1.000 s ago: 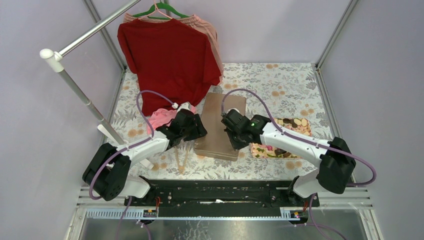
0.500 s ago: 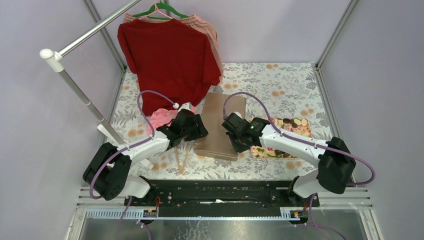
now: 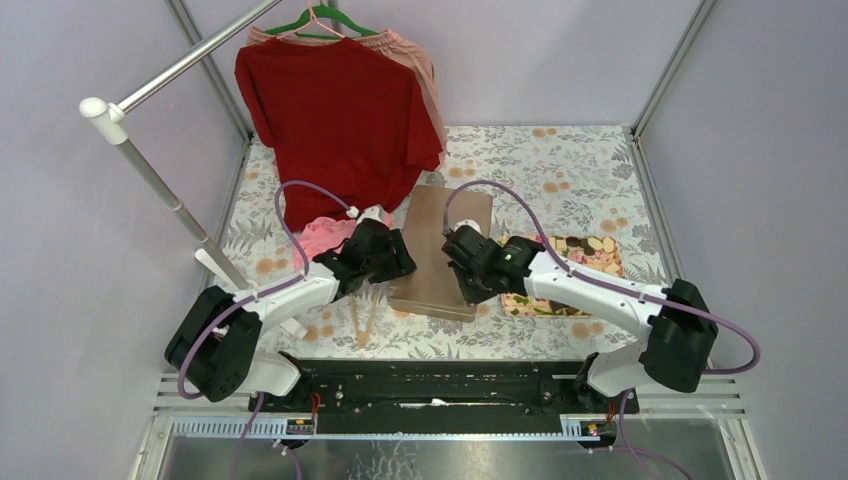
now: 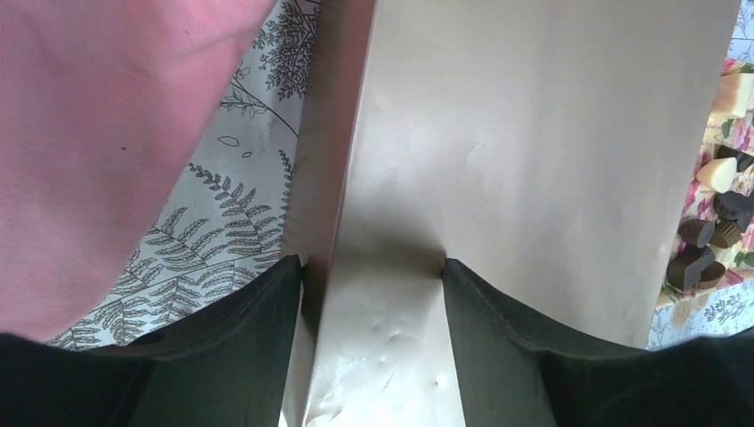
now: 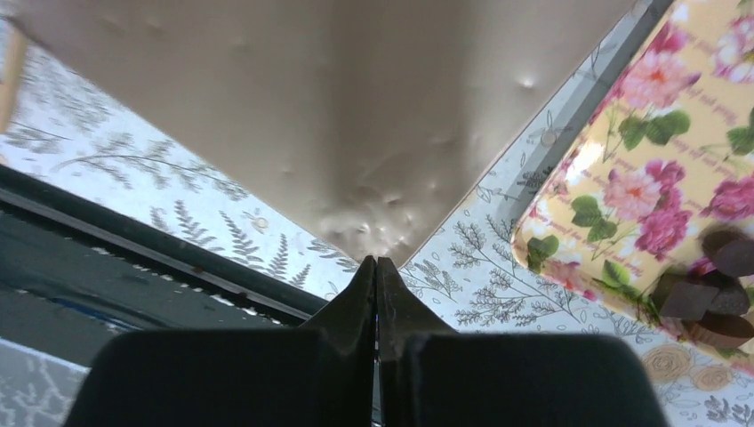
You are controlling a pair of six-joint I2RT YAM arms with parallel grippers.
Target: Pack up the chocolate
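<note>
Top view: we see the flat tan box mid-table on the fern-print tablecloth, with both arms at it. The left gripper sits at the box's left edge, the right gripper at its near right edge. The chocolate lies on the flower-patterned tray just right of the box, partly under the right arm, dark and pale pieces mixed. A pink cloth lies beside the left gripper, and two thin wooden sticks lie by the box's near left corner. A red T-shirt hangs on a green hanger at the back left. Left wrist: we have the jaws apart, fingers straddling the box's left edge, one by the side wall, the other over the top face. We cannot tell whether they touch it. Pink cloth is at left, and chocolate sits on the tray at the far right of the view, past the box. Right wrist: the fingers are pressed together, tips right at a dented corner of the box. We cannot tell whether they pinch any of it. The tray is to the right, with a few dark chocolate pieces at its near end.
</note>
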